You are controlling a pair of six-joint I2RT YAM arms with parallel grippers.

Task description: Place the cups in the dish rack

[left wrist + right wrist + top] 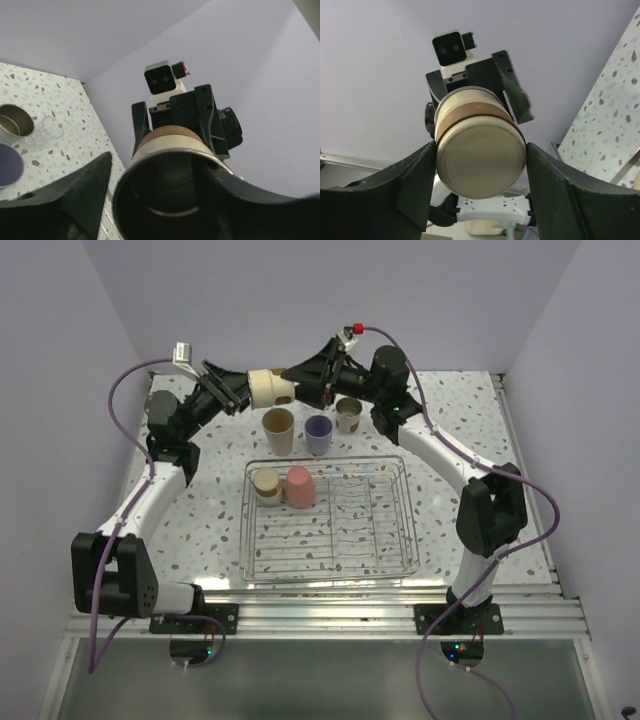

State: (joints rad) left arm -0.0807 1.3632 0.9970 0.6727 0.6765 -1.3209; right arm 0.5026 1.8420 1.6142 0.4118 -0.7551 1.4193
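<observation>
A banded cup (268, 390) is held in mid-air between both grippers, beyond the rack (350, 530).
The left gripper (243, 392) is opening at its mouth, the right gripper (299, 386) clamped at its base. A pink cup (300, 486) and a brown cup (267, 485) are stood in the rack's far-left corner; the remaining floor is open. A tan cup (279, 430), a lavender cup (319, 433) and a metal cup (348, 414) are stood just past its far edge.

Arms raised, left tool (248, 391) and right tool (292, 387) tip to tip, only the right one clamped on the cup, the left one opening
</observation>
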